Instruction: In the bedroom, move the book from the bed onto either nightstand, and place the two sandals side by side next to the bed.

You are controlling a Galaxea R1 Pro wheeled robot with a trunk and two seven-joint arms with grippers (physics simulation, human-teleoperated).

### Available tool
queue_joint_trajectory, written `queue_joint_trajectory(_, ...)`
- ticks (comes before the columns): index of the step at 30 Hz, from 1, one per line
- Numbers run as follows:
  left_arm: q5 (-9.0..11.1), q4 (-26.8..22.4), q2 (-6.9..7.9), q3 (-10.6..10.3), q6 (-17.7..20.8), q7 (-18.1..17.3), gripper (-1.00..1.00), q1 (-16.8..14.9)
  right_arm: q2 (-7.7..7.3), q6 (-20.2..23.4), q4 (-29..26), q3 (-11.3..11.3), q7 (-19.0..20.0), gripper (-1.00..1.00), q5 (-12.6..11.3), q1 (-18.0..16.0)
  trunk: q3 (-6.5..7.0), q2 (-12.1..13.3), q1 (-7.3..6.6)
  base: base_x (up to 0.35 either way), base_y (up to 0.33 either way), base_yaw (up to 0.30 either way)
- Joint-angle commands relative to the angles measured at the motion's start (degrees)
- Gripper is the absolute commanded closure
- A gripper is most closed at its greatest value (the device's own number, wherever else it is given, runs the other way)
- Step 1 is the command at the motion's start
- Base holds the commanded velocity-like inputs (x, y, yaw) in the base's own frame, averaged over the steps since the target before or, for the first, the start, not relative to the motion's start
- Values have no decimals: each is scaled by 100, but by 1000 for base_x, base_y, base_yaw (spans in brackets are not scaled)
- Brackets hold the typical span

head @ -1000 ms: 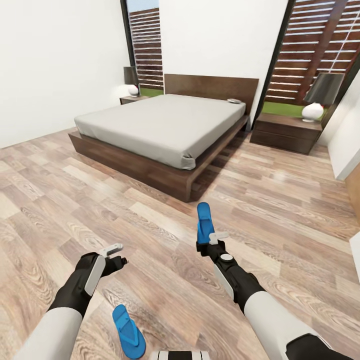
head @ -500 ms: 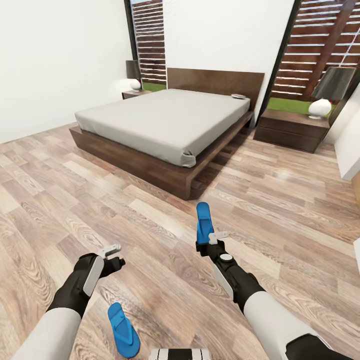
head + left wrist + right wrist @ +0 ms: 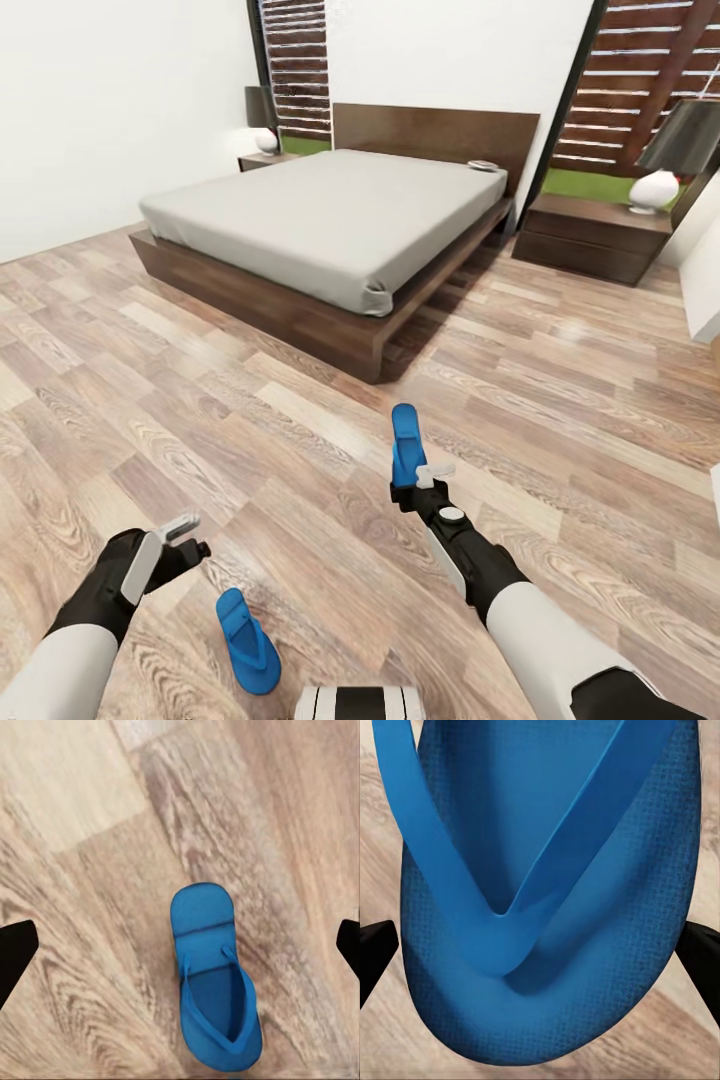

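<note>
**One sandal held up, one flat on the floor**

The wood floor (image 3: pixel 200 400) has lots of open room in front of the robot. The bed (image 3: pixel 330 215) stands ahead, and its dark wooden corner sticks out toward the robot. There is a wide strip of bare floor between that corner and the arms. A nightstand (image 3: pixel 595 235) sits to the right of the bed with a white lamp (image 3: pixel 655 190) on it. Another nightstand (image 3: pixel 265 158) sits on the far left side, by the white wall. A small flat thing lies on the bed up by the headboard; it is too small to tell what it is.

The right gripper (image 3: pixel 418 478) is clenched on a blue sandal (image 3: pixel 406 440), which points toward the bed and is lifted off the floor. In the right wrist view the sandal (image 3: pixel 540 892) sits right between the dark fingers (image 3: pixel 375 952).

The left gripper (image 3: pixel 180 535) is spread wide and holds nothing. The second sandal (image 3: pixel 247 642) lies flat on the floor near it, not touching. In the left wrist view this sandal (image 3: pixel 214 982) lies between the fingers (image 3: pixel 13 952), well apart from both.
</note>
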Motion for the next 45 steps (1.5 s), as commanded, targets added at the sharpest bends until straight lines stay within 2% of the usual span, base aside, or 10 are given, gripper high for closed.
queue_joint_trajectory(1,60,66,26,1,21,2,-100,-4,-6,28,-8,48,-51,100,-60,-4,-27,-4,1,0,0,0)
queue_joint_trajectory(13,20,121,-80,-34,62,-65,-100,-18,2,21,3,61,-39,100,-63,-4,-293,-20,32,0,0,0)
queue_joint_trajectory(14,15,113,-133,-37,63,-57,-100,-27,4,20,4,63,-39,100,-62,-4,-315,-21,34,0,0,0)
queue_joint_trajectory(15,-1,101,-356,-52,57,-33,-100,-79,11,20,6,73,-42,100,-60,-4,-337,-22,37,0,0,0)
queue_joint_trajectory(23,-29,147,-705,-64,22,10,-100,-200,12,20,4,73,-50,100,-60,-4,-514,-33,57,0,0,0)
queue_joint_trajectory(28,-85,169,-791,-60,21,293,-100,-253,6,11,-60,63,-45,100,-55,-2,-625,-40,70,0,0,0)
queue_joint_trajectory(32,-86,165,-805,-58,26,368,-100,-267,4,49,-827,51,-44,100,-59,19,-714,-45,81,0,0,0)
queue_joint_trajectory(36,-86,166,-808,-57,29,389,-100,-277,3,925,-2642,56,-48,100,-61,365,-802,-50,91,0,0,0)
queue_joint_trajectory(38,-85,157,-830,-57,31,390,-100,-278,3,1138,-3074,70,-50,100,-60,503,-847,-53,96,0,0,0)
queue_joint_trajectory(45,-79,141,-922,-57,38,385,-100,-278,-1,1314,-3288,189,-51,100,-62,576,-1002,-63,114,0,0,0)
